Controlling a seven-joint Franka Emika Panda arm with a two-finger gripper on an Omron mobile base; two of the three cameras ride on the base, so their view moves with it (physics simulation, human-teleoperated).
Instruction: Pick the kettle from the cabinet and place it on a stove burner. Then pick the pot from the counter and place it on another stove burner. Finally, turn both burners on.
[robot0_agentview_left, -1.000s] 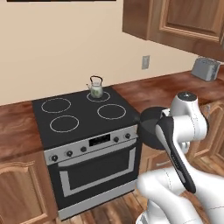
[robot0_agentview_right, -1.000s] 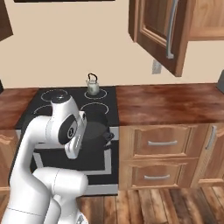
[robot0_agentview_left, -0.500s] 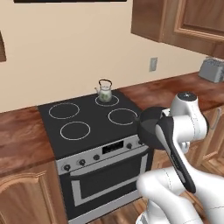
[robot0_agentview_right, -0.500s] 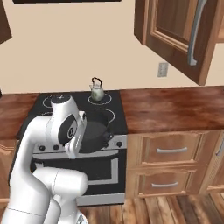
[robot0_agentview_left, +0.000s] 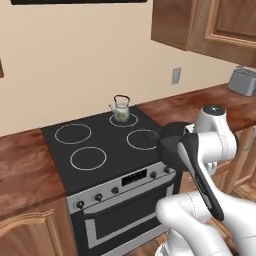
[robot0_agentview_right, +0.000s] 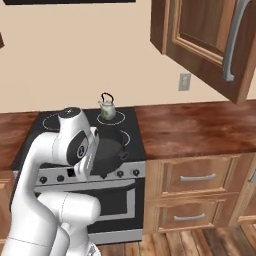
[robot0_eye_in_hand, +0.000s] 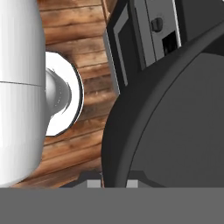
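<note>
My end effector (robot0_eye_in_hand: 113, 181) is clamped on the rim of the pot (robot0_eye_in_hand: 175, 127); seen from my hand camera, one dark fingertip sits on each side of the pot's wall, and the pot bulks large just in front of them. In the left base view the pot (robot0_agentview_left: 172, 147) hangs in the air at the front right corner of the stove (robot0_agentview_left: 107, 150), beside the front right burner (robot0_agentview_left: 142, 139) and above the row of knobs. In the right base view the pot (robot0_agentview_right: 109, 150) is over the stove's (robot0_agentview_right: 131, 150) front edge, partly behind my arm. The kettle (robot0_agentview_left: 121, 110) stands upright on the stove's back right burner (robot0_agentview_left: 124, 119), well apart from the pot. To the right of the stove runs the wooden countertop (robot0_agentview_right: 200, 127).
</note>
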